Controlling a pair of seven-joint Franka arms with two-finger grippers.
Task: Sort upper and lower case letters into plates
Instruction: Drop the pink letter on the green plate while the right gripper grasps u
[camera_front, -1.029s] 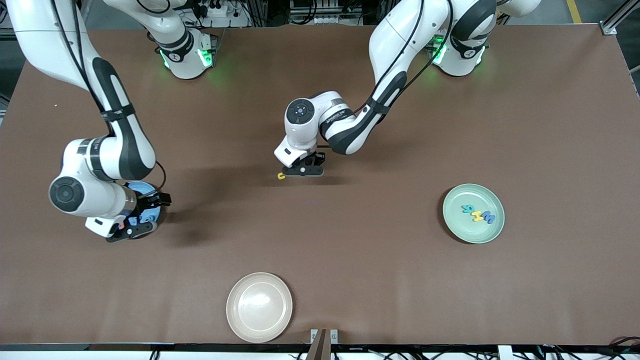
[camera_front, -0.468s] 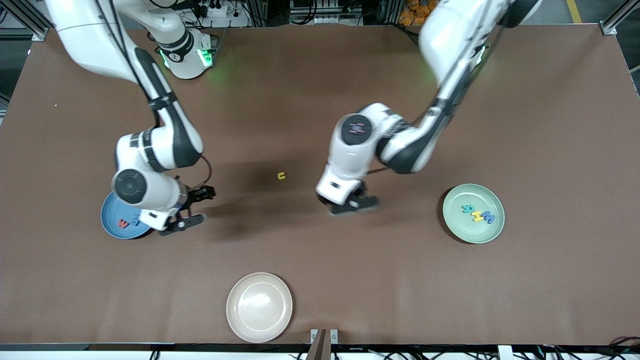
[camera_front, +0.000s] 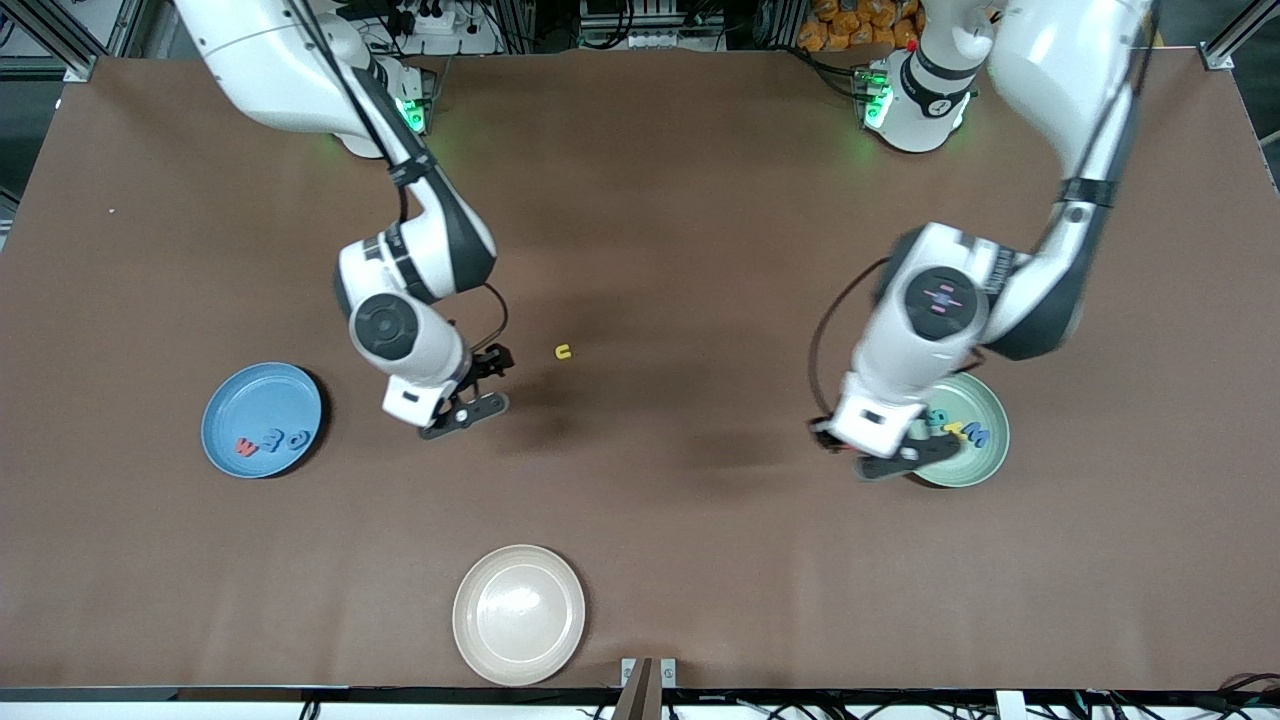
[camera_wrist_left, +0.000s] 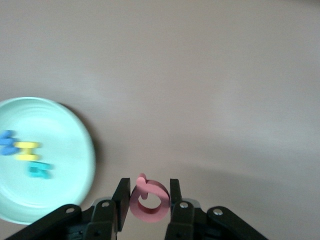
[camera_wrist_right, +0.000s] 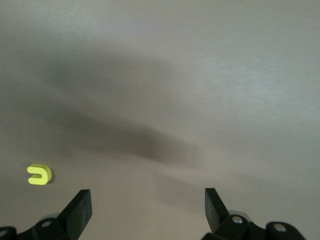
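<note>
1. The left gripper (camera_wrist_left: 147, 200) is clamped on a red letter (camera_wrist_left: 148, 201), up over the edge of the mint green plate (camera_front: 985, 455).
2. The right gripper (camera_wrist_right: 147, 205) hangs wide apart and empty, the yellow letter (camera_front: 564, 351) on the table near it.
3. The blue plate (camera_front: 225, 400) lies toward the right arm's end.

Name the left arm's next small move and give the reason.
Probably carry on over the mint green plate and open there. The left gripper is shut on a red letter by that plate's rim, where three letters already lie. The right gripper, open, hangs near the yellow letter on the table.
</note>
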